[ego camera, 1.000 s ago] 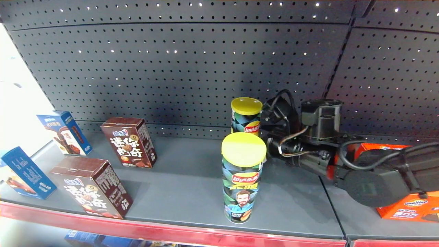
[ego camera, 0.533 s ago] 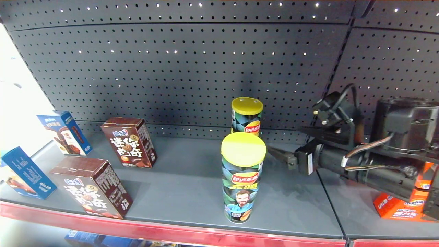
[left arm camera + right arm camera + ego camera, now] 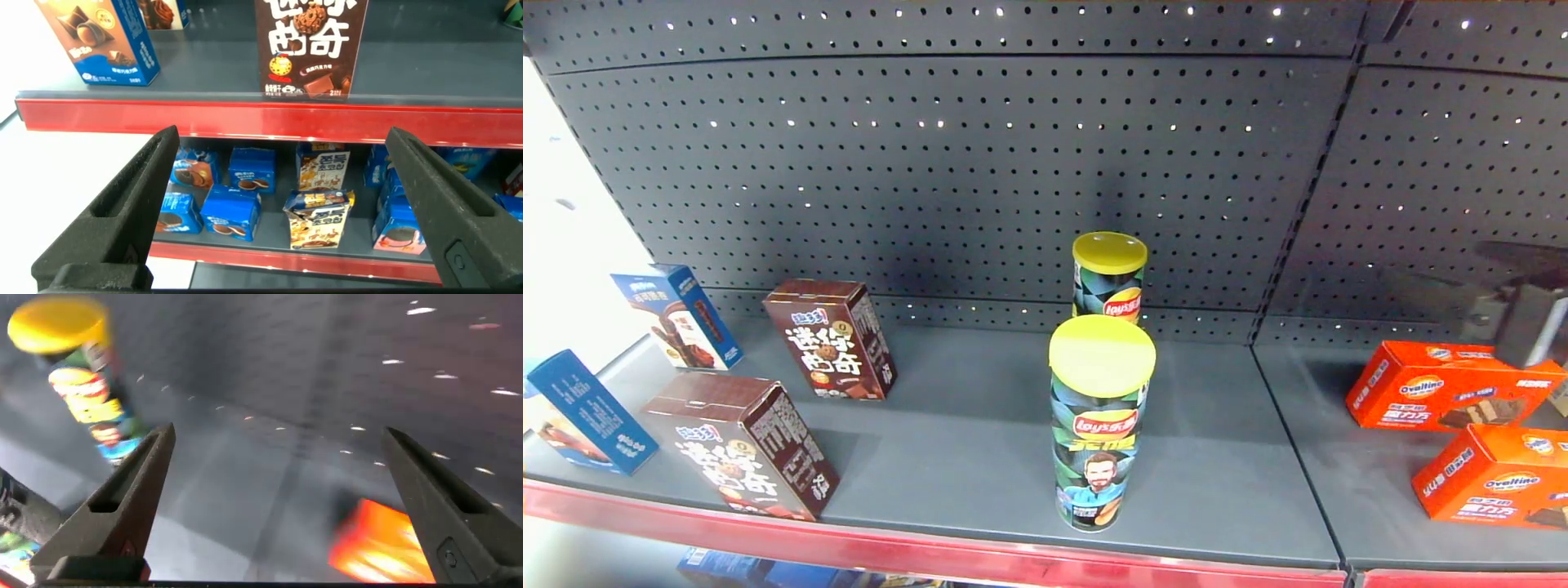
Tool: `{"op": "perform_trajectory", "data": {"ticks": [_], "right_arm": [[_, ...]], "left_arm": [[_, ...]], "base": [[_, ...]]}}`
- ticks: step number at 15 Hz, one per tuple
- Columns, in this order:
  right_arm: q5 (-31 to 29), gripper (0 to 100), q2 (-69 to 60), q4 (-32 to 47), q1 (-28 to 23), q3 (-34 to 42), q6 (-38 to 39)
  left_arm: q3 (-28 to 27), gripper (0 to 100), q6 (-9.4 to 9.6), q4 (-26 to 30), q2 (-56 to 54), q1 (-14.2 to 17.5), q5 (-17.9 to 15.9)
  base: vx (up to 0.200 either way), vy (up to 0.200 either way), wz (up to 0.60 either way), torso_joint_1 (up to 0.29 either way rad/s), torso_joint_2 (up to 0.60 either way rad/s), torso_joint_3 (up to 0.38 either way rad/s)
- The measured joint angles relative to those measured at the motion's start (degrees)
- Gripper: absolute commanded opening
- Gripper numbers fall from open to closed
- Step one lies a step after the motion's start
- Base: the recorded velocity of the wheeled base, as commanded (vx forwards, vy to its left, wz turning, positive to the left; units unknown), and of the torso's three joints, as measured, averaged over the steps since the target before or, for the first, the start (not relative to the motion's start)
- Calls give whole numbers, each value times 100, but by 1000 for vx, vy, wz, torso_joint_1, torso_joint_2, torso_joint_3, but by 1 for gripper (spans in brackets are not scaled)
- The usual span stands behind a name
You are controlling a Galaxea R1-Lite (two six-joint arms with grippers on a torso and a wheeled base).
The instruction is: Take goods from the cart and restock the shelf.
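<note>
Shelving of dark grey metal (image 3: 980, 457) with a red front edge fills the head view, backed by a dark perforated panel (image 3: 931, 163). At the centre of the frame we see a tall crisp can with a yellow plastic lid (image 3: 1099, 425), upright near the front edge. A second yellow-lidded can (image 3: 1108, 282) stands upright behind it, by the panel, apart from the first.

At the lower left sits a brown cardboard box (image 3: 743, 445), with another brown box (image 3: 832, 339) further back and two blue cardboard boxes (image 3: 584, 412) beside them. At the lower right lie two orange cardboard boxes (image 3: 1445, 384).

In the left wrist view, the left gripper (image 3: 282, 212) has its black fingers spread wide, with nothing between them. Past it lies a lower shelf of blue packets (image 3: 245, 204). The right gripper (image 3: 278, 506) is likewise spread wide and holds nothing.
</note>
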Motion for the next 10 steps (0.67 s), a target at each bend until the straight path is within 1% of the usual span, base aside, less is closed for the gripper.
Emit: {"op": "perform_trajectory", "data": {"ticks": [2,3,5,7,10], "right_arm": [[312,100,-890,405,-530,143,40],[380,100,-1268,569,-679,308,51],[539,100,-2116,963,-965,873,169],[808,100,-2844,1273,-1265,1375,453],[947,100,-3860,1448,-1543,2155,628]], "left_arm": [[0,100,0,0,0,0,0],[0,100,2,0,0,0,0],[0,100,0,0,0,0,2],[0,100,2,0,0,0,0],[0,100,0,0,0,0,0]], "base": [[0,0,0,0,0,0],[0,0,0,0,0,0],[0,0,0,0,0,0],[0,0,0,0,0,0],[0,0,0,0,0,0]]}}
